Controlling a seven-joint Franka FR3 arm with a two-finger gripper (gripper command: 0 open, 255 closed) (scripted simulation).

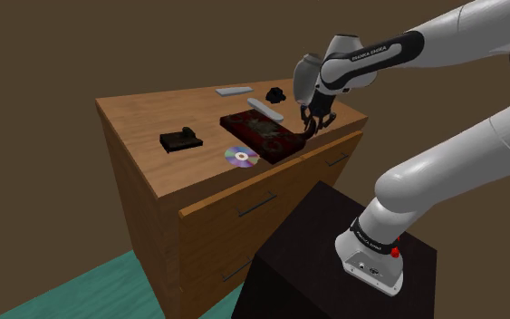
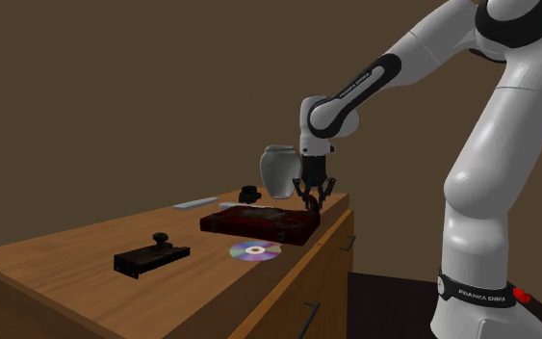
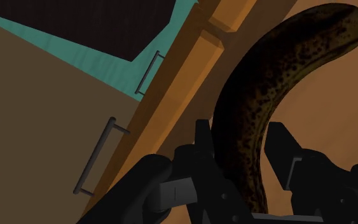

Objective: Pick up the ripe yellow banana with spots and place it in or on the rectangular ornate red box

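Closest to the lens in the shoulder view is the dark boxy stand (image 1: pixel 307 254), so starting there and working down by size. Biggest thing is the wooden dresser (image 1: pixel 144 136), with everything laid out on its top. Then the white arm (image 1: pixel 443 172), which reaches over the corner of the dresser nearest the stand. Next is the dark red ornate box (image 1: pixel 262 134), lying flat near the dresser's front edge with nothing on it that I can see. The banana (image 3: pixel 260 108) is more brown than yellow, heavily spotted, and in the wrist view it sits right between the fingers of the gripper (image 3: pixel 240 137), which look closed onto it from both sides, so I'd call that a firm hold. The hand hangs at the box's end toward the shoulder view's right, at or just beside that end rather than over the middle. So by my read the grab is done, though I can't tell if the banana is clear of the wood. What's left is getting it over the box and letting go. Small stuff: a shiny disc (image 1: pixel 242 157) just beside the box and a black gadget (image 1: pixel 181 140) well apart from it.
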